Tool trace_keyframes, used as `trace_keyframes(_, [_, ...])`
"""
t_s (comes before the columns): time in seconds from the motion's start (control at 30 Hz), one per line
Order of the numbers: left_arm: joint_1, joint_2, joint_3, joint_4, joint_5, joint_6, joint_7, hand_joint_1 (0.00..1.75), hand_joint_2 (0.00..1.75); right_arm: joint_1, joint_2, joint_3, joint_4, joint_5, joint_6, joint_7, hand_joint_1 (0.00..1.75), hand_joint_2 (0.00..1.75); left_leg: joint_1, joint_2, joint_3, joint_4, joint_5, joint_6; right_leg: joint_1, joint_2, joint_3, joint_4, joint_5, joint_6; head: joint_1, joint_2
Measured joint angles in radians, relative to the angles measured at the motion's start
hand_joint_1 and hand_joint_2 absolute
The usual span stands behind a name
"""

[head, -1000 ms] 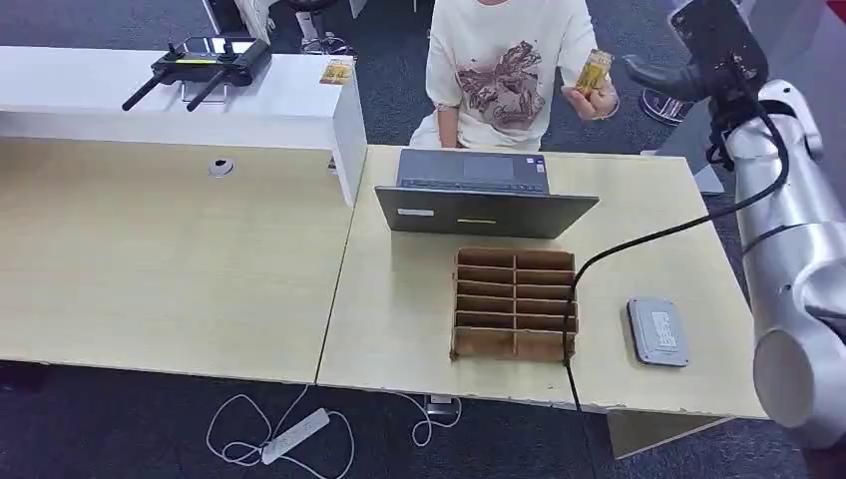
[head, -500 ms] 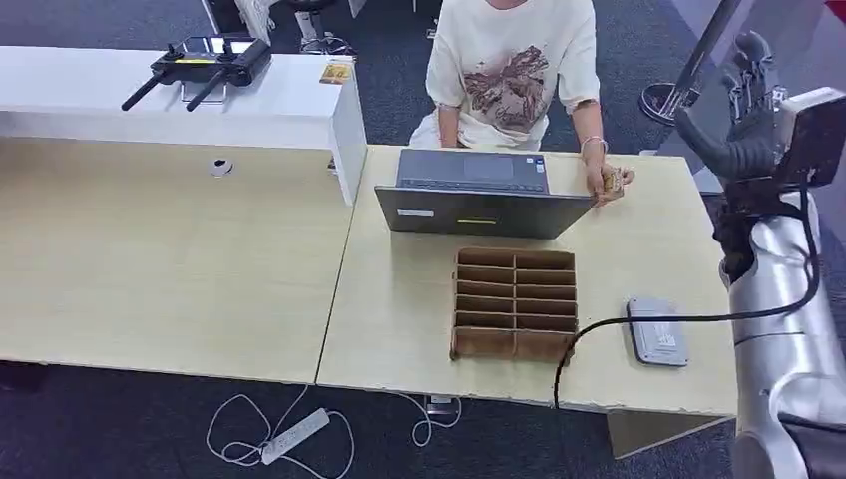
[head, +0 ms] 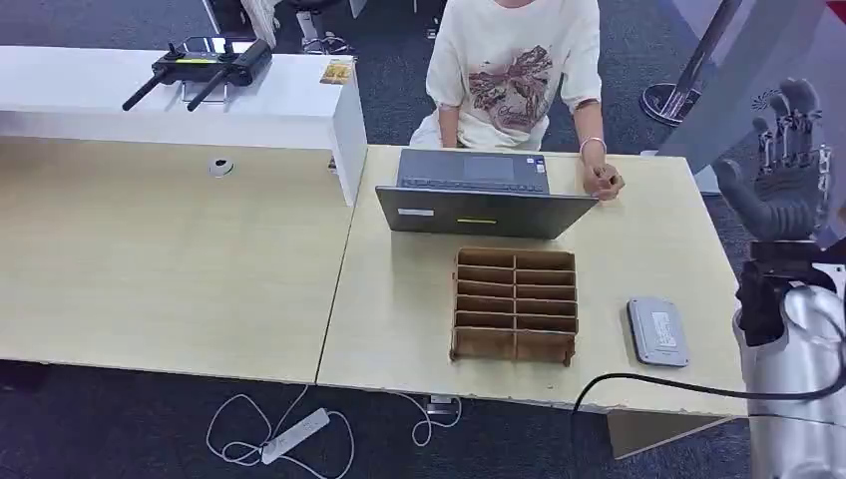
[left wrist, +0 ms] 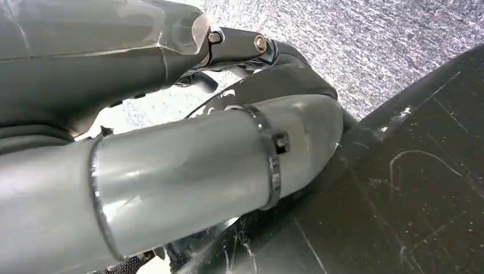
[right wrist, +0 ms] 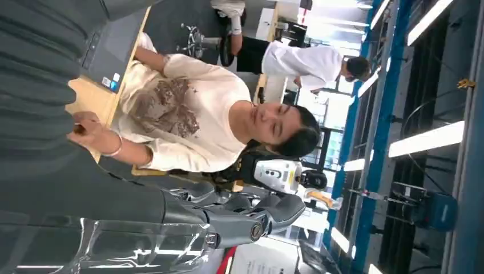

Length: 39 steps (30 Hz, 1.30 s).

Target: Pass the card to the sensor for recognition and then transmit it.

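Right hand (head: 786,170) raised beside the desk's far right edge, fingers spread, holding nothing. The card appears to lie under the person's hand (head: 603,180) by the laptop (head: 485,196), well apart; axis not discernible. Sensor (head: 657,331) lies nearer.

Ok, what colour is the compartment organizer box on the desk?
Brown cardboard organizer, clearest in the head view.

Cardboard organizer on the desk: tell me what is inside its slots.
The cardboard organizer has two columns of narrow slots; those seen from above look empty. The slot floors lie in shadow behind the dividers, so a flat card there could go unseen.
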Motion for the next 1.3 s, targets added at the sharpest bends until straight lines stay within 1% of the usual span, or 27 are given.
trace_keyframes(0.17, [-0.001,-0.002,0.000,0.000,-0.005,0.000,0.001,0.00,0.00,0.070,0.007,-0.037,-0.088,-0.063,0.016,0.008,0.00,1.75,0.000,0.000,0.000,0.000,0.000,0.000,0.000,0.000,0.000,0.000,0.000,0.000,0.000,0.000])
trace_keyframes(0.27, [-0.003,-0.004,0.000,0.000,-0.005,0.001,0.002,0.00,0.00,0.104,0.029,-0.062,-0.138,-0.114,-0.002,0.015,0.00,1.75,0.000,0.000,0.000,0.000,0.000,0.000,0.000,-0.001,0.000,0.000,0.000,0.000,0.000,0.000])
trace_keyframes(0.37, [-0.003,-0.007,0.000,0.000,-0.002,0.005,0.003,0.00,0.00,0.173,0.066,-0.085,-0.213,-0.121,-0.065,0.002,0.00,1.75,0.000,-0.001,0.000,0.000,0.000,0.000,0.000,-0.001,0.000,0.000,0.000,0.000,0.000,0.000])
trace_keyframes(0.47, [-0.003,-0.008,0.000,0.000,0.006,0.013,0.008,0.00,0.00,0.229,0.095,-0.098,-0.270,-0.114,-0.144,-0.018,0.00,1.75,0.000,-0.001,0.000,0.000,0.000,0.000,0.000,0.000,0.000,0.000,0.000,0.000,0.000,0.000])
trace_keyframes(0.53, [-0.003,-0.010,0.000,0.000,0.008,0.016,0.009,0.00,0.00,0.262,0.106,-0.102,-0.300,-0.121,-0.190,-0.029,0.00,1.75,0.000,-0.001,0.000,0.000,0.000,0.000,0.000,0.000,0.000,0.000,-0.001,0.000,0.000,0.000])
trace_keyframes(0.57, [-0.003,-0.010,0.000,0.000,0.011,0.019,0.010,0.00,0.00,0.282,0.109,-0.102,-0.316,-0.143,-0.194,-0.031,0.00,1.75,0.000,-0.001,0.000,0.000,0.000,0.000,0.000,-0.001,0.000,0.000,-0.001,0.001,0.000,0.000])
trace_keyframes(0.63, [-0.002,-0.011,0.000,0.000,0.018,0.024,0.010,0.00,0.00,0.330,0.112,-0.102,-0.347,-0.204,-0.161,-0.026,0.00,1.75,0.000,-0.001,0.000,0.000,0.000,0.000,0.000,-0.001,0.000,0.000,-0.001,0.001,0.000,0.000])
trace_keyframes(0.67, [-0.002,-0.011,0.000,0.000,0.021,0.027,0.010,0.00,0.00,0.358,0.113,-0.102,-0.363,-0.216,-0.150,-0.029,0.00,1.75,0.000,-0.001,-0.001,0.000,0.000,0.000,0.000,-0.001,0.000,0.000,-0.001,0.001,0.000,0.000])
trace_keyframes(0.77, [0.001,-0.011,0.000,0.000,0.033,0.035,0.010,0.00,0.00,0.427,0.113,-0.102,-0.407,-0.146,-0.160,-0.066,0.00,1.75,0.000,-0.001,-0.001,-0.001,-0.001,0.001,0.000,-0.001,0.000,0.000,-0.001,0.001,0.000,0.000])
trace_keyframes(0.9, [0.003,-0.011,0.000,0.000,0.043,0.042,0.010,0.00,0.00,0.513,0.131,-0.099,-0.467,-0.032,-0.230,-0.106,0.00,1.75,0.000,-0.001,-0.001,-0.001,-0.002,0.000,0.000,-0.001,0.000,0.000,-0.001,0.001,0.000,0.000])
trace_keyframes(0.97, [0.003,-0.011,0.000,0.000,0.043,0.045,0.010,0.00,0.00,0.553,0.146,-0.096,-0.492,-0.021,-0.255,-0.122,0.00,1.75,0.000,-0.001,0.000,-0.001,-0.002,0.000,0.000,-0.001,0.000,0.000,-0.001,0.000,0.000,0.000])
trace_keyframes(1.03, [0.005,-0.011,0.000,0.000,0.042,0.046,0.013,0.00,0.00,0.610,0.175,-0.094,-0.524,-0.048,-0.285,-0.144,0.00,1.75,0.001,-0.001,-0.001,-0.001,-0.002,0.000,0.000,-0.001,0.000,0.000,-0.002,0.001,0.000,0.000])
trace_keyframes(1.1, [0.005,-0.011,0.000,0.000,0.041,0.047,0.018,0.00,0.00,0.643,0.210,-0.087,-0.538,-0.051,-0.316,-0.156,0.00,1.75,0.000,0.001,0.000,-0.001,-0.003,-0.001,0.000,0.001,-0.001,0.000,-0.002,0.001,0.000,0.000])
trace_keyframes(1.17, [0.005,-0.011,0.000,0.000,0.042,0.052,0.019,0.00,0.00,0.675,0.242,-0.073,-0.553,0.011,-0.389,-0.158,0.00,1.75,0.001,0.001,0.001,-0.001,-0.003,-0.001,0.001,0.001,0.000,0.000,-0.003,0.000,0.001,0.000])
trace_keyframes(1.23, [0.009,-0.012,0.000,0.000,0.047,0.064,0.020,0.00,0.00,0.713,0.282,-0.049,-0.562,0.214,-0.555,-0.155,0.00,1.75,0.001,0.001,0.000,-0.001,-0.003,-0.001,0.001,0.001,0.000,0.000,-0.003,-0.001,0.000,0.000])
trace_keyframes(1.27, [0.010,-0.015,0.000,0.000,0.049,0.069,0.021,0.00,0.00,0.724,0.303,-0.039,-0.563,0.349,-0.645,-0.146,0.00,1.75,0.001,0.001,0.000,-0.001,-0.003,-0.001,0.001,0.001,0.000,0.000,-0.004,-0.001,0.000,0.000])
trace_keyframes(1.3, [0.010,-0.015,0.000,0.000,0.052,0.073,0.021,0.00,0.00,0.733,0.318,-0.030,-0.565,0.457,-0.706,-0.136,0.00,1.75,0.001,0.002,0.001,-0.001,-0.003,-0.001,0.001,0.001,0.000,0.000,-0.004,-0.001,0.000,0.000])
